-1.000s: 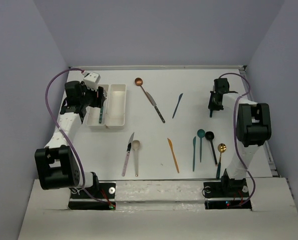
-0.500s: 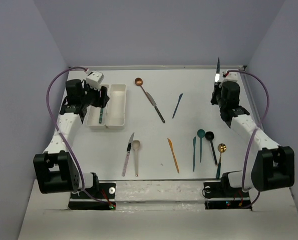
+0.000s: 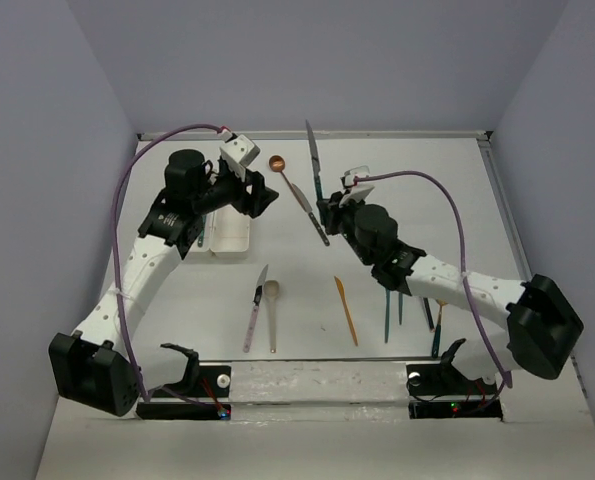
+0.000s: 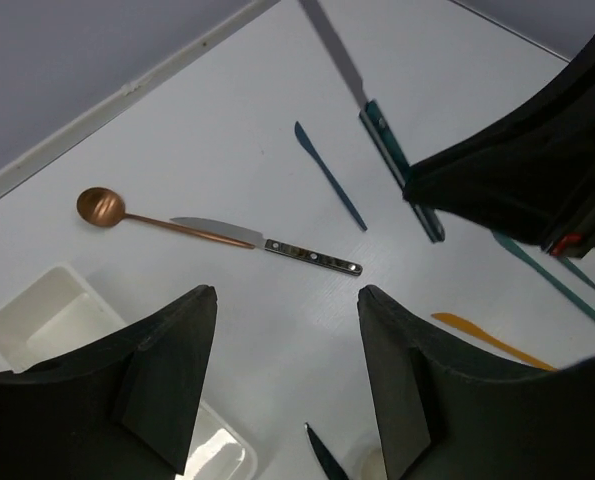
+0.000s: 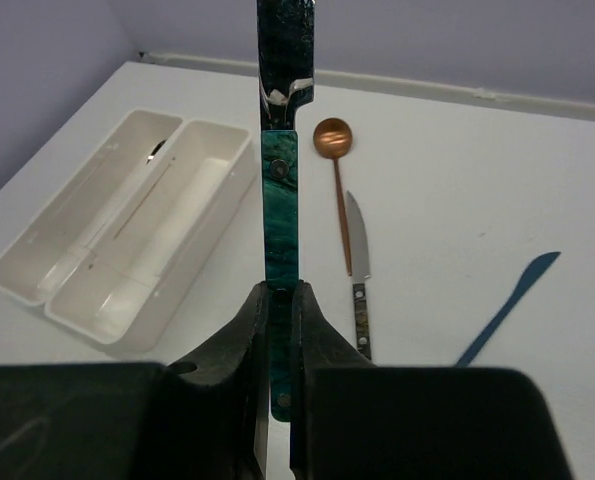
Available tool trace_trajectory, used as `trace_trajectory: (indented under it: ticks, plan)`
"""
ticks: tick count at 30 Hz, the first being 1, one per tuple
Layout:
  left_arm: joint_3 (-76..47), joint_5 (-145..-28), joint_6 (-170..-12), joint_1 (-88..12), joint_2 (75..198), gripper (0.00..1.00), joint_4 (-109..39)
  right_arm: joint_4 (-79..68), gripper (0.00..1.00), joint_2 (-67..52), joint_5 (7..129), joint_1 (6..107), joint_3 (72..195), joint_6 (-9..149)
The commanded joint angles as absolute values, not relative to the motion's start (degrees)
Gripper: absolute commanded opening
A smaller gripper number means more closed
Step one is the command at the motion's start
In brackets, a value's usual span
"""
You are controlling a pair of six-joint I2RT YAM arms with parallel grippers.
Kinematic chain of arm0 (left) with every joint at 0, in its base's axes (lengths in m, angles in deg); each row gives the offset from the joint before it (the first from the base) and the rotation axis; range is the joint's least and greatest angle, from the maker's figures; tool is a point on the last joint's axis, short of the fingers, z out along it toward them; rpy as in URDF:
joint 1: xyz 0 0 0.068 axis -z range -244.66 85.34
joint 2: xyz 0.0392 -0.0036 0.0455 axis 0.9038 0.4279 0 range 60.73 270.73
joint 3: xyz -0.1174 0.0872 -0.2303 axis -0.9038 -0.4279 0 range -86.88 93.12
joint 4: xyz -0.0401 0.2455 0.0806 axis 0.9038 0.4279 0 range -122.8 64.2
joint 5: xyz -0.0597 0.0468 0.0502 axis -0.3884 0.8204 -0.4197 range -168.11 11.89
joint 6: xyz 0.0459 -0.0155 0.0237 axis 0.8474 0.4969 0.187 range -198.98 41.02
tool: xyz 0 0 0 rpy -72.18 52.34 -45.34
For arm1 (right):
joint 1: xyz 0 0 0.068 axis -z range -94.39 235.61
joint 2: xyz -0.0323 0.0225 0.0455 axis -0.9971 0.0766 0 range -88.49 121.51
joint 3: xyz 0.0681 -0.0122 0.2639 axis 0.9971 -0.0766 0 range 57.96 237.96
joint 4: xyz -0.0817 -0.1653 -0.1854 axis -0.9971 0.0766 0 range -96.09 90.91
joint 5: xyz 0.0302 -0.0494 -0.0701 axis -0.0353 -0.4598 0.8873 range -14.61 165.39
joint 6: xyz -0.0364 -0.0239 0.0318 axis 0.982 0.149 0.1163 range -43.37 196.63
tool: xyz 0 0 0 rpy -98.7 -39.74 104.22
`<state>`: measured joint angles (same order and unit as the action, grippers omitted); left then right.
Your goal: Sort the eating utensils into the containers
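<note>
My right gripper (image 3: 326,209) (image 5: 278,292) is shut on the handle of a teal-handled knife (image 3: 312,148) (image 5: 281,190) and holds it above the middle of the table, blade pointing away. My left gripper (image 3: 262,195) (image 4: 287,297) hangs open and holds nothing, beside the far end of the two white trays (image 3: 233,236) (image 5: 127,235). On the table lie a copper spoon (image 3: 277,162) (image 4: 102,207), a dark-handled knife (image 3: 317,226) (image 4: 269,240), a blue knife (image 4: 329,176) (image 5: 507,304), an orange knife (image 3: 347,311), a pink-handled knife (image 3: 254,308) and a beige spoon (image 3: 272,296).
A teal knife (image 3: 387,312) and several spoons at the near right lie partly under my right arm. My left arm covers most of the left tray. A raised rim (image 3: 377,133) runs along the table's far edge, with walls on both sides.
My right arm has lifted the teal-handled knife and swung it from the far right to the middle. My left gripper has moved right, away from the left tray, and opened a little wider.
</note>
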<state>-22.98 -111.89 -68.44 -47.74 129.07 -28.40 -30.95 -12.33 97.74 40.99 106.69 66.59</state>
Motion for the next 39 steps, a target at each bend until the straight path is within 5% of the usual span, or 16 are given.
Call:
trace_trajectory:
  ticks: [1,15,25,27,33,38,39]
  plan:
    - [-22.8,-110.3,-73.7,-44.8,128.9,0.72,-32.1,-41.2,0.00,-6.9,101.4,35.1,113.3,66.7]
    - [-24.0,-101.4,-75.4,-44.4,130.5,0.73,-34.0,-40.2,0.00,2.4,96.8,30.5,122.7,64.1]
    - [-24.1,-103.1,-78.5,-44.4,132.7,0.61,-37.4,-40.9,0.00,4.1,94.6,29.4,124.3,64.0]
    - [-24.4,-104.1,-80.4,-44.4,133.0,0.53,-37.8,-40.7,0.00,4.7,94.2,29.4,124.9,63.8]
    - [-24.6,-103.2,-79.9,-44.4,133.9,0.00,-36.4,-40.8,0.00,4.9,94.9,29.4,125.1,63.4]
    - [-24.0,-102.2,-77.3,-44.9,135.2,0.00,-34.4,-36.6,0.00,5.1,96.6,29.4,126.0,63.1]
    - [-23.9,-101.5,-75.7,-45.8,135.7,0.00,-34.1,-33.5,0.29,5.2,96.7,29.4,126.7,63.0]
